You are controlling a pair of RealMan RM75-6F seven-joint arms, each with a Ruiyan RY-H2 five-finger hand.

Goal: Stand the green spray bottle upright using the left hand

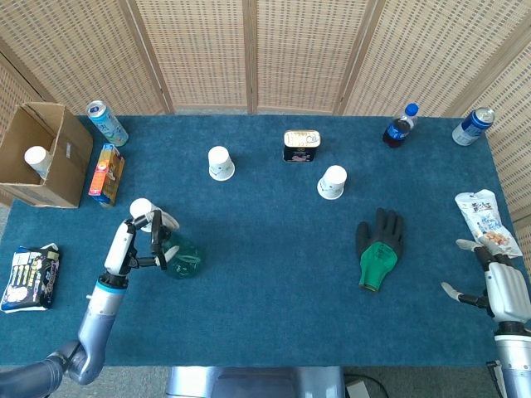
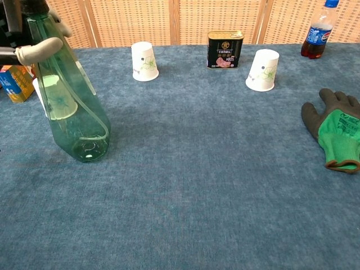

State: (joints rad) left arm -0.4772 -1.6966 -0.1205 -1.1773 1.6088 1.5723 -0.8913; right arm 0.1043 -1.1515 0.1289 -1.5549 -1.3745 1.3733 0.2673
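The green spray bottle (image 2: 76, 112) is see-through, with a dark spray head at the top. It leans with its top toward the left, and its base is low at the blue cloth. My left hand (image 1: 137, 245) grips it around the neck, and one pale finger (image 2: 36, 52) wraps across the neck in the chest view. From the head view the bottle (image 1: 181, 257) shows just right of that hand. My right hand (image 1: 498, 288) hovers over the table's front right corner, fingers spread and holding nothing.
A paper cup (image 1: 142, 207) stands just behind the bottle. Two more cups (image 1: 220, 162) (image 1: 333, 182), a tin (image 1: 301, 145), a cola bottle (image 1: 401, 125) and a glove (image 1: 379, 249) lie further right. A cardboard box (image 1: 37, 153), carton (image 1: 106, 174) and can (image 1: 107, 123) sit at the left.
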